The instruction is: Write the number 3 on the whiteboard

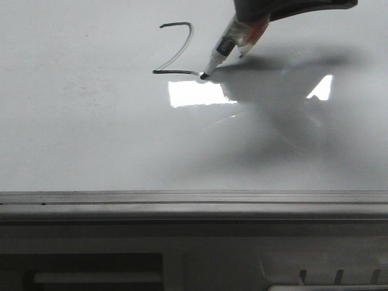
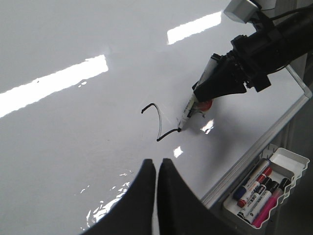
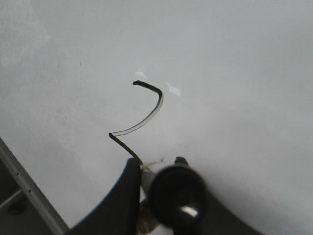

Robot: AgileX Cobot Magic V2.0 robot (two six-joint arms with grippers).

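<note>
Number 2 Z-like; right jaws clamping marker, left jaws closed.

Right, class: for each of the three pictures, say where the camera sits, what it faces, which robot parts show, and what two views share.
Front view: low, facing forward over the glossy white whiteboard; right hand holding the white black-tipped marker pen.
Left wrist view: above the board, facing down; shut left hand, right arm, a white tray of spare markers.
Right wrist view: behind the pen, facing down it; right hand's fingers.
Shared: the thin black number 2.
</note>
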